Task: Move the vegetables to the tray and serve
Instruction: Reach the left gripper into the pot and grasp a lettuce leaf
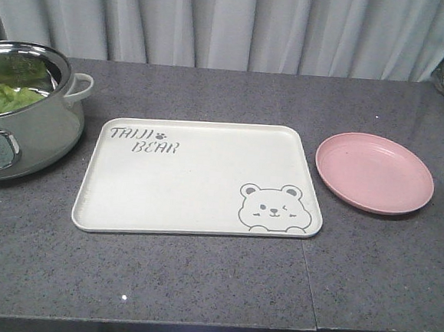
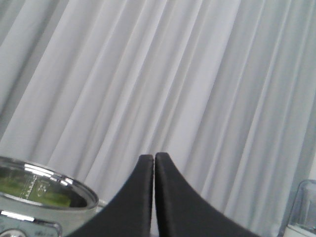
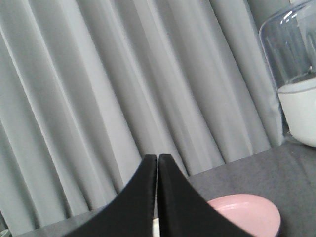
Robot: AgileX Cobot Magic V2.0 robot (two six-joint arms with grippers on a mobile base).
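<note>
Grey curtain [image 1: 256,22] behind, dark speckled worktop [image 1: 197,287] in front. Neither arm shows in the front view.

Left gripper [image 2: 154,157]: tips pressed together, nothing between them, aimed at the curtain. Steel pot [image 2: 44,190] rim at its 8 o'clock, with a green reflection inside.

Right gripper [image 3: 157,157]: also pressed together and empty. Pink plate [image 3: 244,213] at its 4 o'clock, clear-domed appliance [image 3: 296,89] at 2 o'clock.

Front view: the lettuce [image 1: 10,97] sits in the pot at 9 o'clock of the tray [image 1: 189,186]. The tray is bare apart from its print, lying flat mid-worktop, with the plate at its 3 o'clock, close but apart.

Progress, as I read it: nothing done yet. Left to do: reach into the pot (the left arm is nearest), grip the leaf, lift it over the rim, drop it on the tray, then serve the tray.
</note>
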